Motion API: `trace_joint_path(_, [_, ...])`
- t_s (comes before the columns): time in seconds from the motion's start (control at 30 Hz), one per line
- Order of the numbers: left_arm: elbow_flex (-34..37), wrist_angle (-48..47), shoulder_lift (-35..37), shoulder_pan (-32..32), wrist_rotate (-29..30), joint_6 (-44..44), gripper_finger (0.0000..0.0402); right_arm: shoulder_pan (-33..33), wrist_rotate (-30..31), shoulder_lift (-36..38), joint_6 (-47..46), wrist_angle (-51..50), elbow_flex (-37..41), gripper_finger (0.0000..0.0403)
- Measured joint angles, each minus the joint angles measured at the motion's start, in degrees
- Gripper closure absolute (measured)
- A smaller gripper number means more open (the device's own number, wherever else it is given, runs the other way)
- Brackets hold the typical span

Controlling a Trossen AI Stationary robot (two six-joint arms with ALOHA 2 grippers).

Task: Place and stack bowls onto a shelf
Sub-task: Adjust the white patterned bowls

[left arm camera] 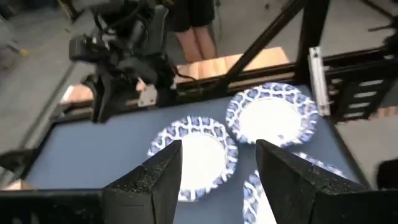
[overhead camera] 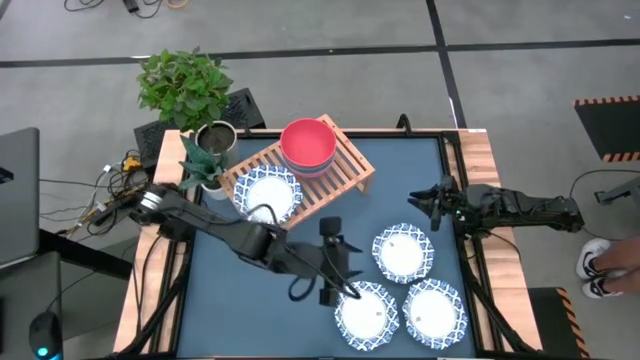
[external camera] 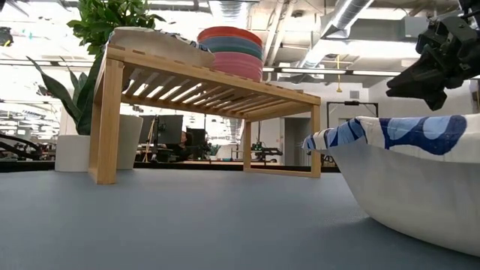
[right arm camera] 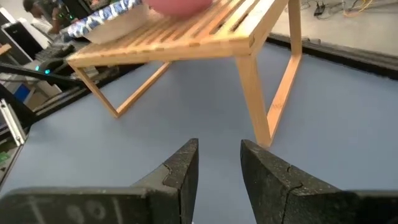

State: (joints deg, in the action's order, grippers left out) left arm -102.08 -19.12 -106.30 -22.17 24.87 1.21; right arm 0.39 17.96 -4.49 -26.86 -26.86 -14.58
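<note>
Seen from above, a dark blue table [overhead camera: 230, 300] carries a slatted wooden shelf [overhead camera: 345, 180] near its far edge, left of centre. On the shelf's left end rests one white dish with a blue patterned rim [overhead camera: 268, 193]. On its right end sits a stack of plain bowls, a red bowl [overhead camera: 307, 142] on top.

The left arm reaches in from the table's left edge toward the near middle. The left gripper [overhead camera: 335, 262] is high up, tilted well toward level, with its fingers spread and empty, short of three patterned dishes. These three lie apart from one another near the table's near right corner: a near-left dish [overhead camera: 366, 313], a near-right dish [overhead camera: 434, 312], and a farther dish [overhead camera: 403, 252].

The right gripper [overhead camera: 437, 203] waits over the table's right edge, fingers apart and holding nothing, facing the shelf.

The step in hand looks like fetching the next patterned dish. The next move likely calls for lowering the left gripper to straddle a dish rim, pinching it, then carrying it onto the dish already shelved.
</note>
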Motion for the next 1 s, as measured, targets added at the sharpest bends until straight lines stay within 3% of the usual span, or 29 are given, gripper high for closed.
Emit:
trace_joint_path(0.17, [-0.02, 1.27, -6.59, -0.51, 3.05, 3.31, 0.0214, -0.01, -0.02, -0.42, -0.08, -0.28, 0.08, 0.0259])
trace_joint_path(0.43, [-0.02, 10.43, -15.24, 0.01, 9.43, 18.77, 0.0214, -0.01, -0.02, -0.52, -0.12, -0.08, 0.03, 0.0259])
trace_joint_path(0.7, [-0.05, 17.67, -21.36, 1.7, 8.96, 23.26, 0.0214, -0.03, 0.0, -0.53, -0.12, -0.16, 0.03, 0.0259])
trace_joint_path(1.0, [-0.18, 17.03, -21.42, 2.74, 6.18, 24.65, 0.0214, -0.03, 0.02, -0.52, -0.14, -0.13, 0.03, 0.0259])
